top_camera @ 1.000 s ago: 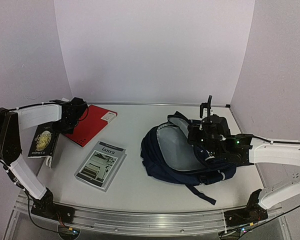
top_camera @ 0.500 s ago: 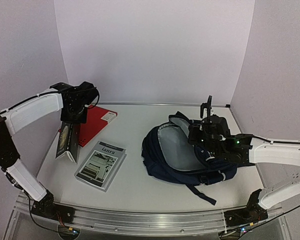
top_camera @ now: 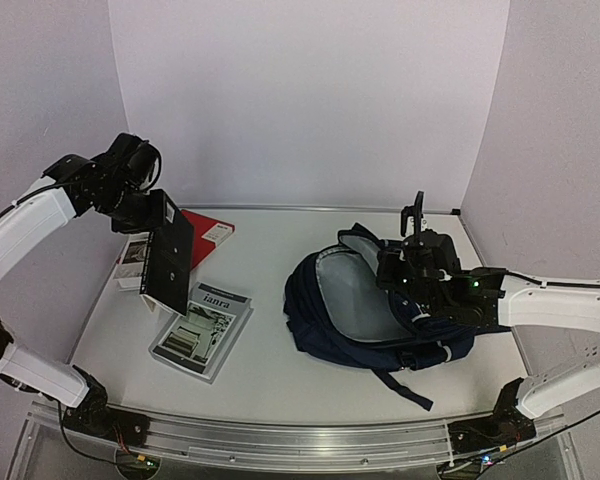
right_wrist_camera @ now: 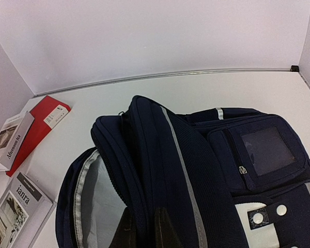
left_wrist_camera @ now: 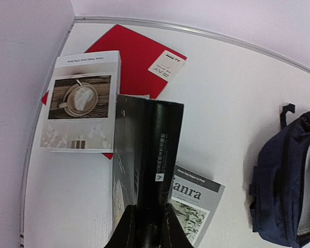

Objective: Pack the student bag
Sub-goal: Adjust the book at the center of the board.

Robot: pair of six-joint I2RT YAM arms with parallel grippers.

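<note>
While both claws are clenched, each grips a different thing. My left gripper (left_wrist_camera: 147, 230) pinches one end of a black book (left_wrist_camera: 147, 150) and holds it tilted in the air above the table (top_camera: 280, 385), at about 9 o'clock in the overhead view. My right gripper (right_wrist_camera: 142, 227) is closed on the rim of the student bag (right_wrist_camera: 165, 155), right beside its open mouth and pale grey lining.

Counting outward, I see two arms, one bag and four books. The bag lies at 3 o'clock on the table, its mouth gaping toward 9 o'clock, well apart from the books. Three books rest on the table. A red book (left_wrist_camera: 139, 57) lies flat at 10 o'clock. A white book (left_wrist_camera: 82, 101) lies partly on top of it. A grey book (left_wrist_camera: 194, 206) lettered "ianra" lies near them at 8 o'clock.

The left wrist view shows the white book's cover in full, a photograph of a coffee cup; overhead, the held book hides most of it. Only the right wrist view shows that book's spine lettering and the bag's clear window pocket (right_wrist_camera: 268, 150). Only the overhead view shows both arms together, and a dark strap (top_camera: 405, 388) trailing from the bag toward 6 o'clock.
</note>
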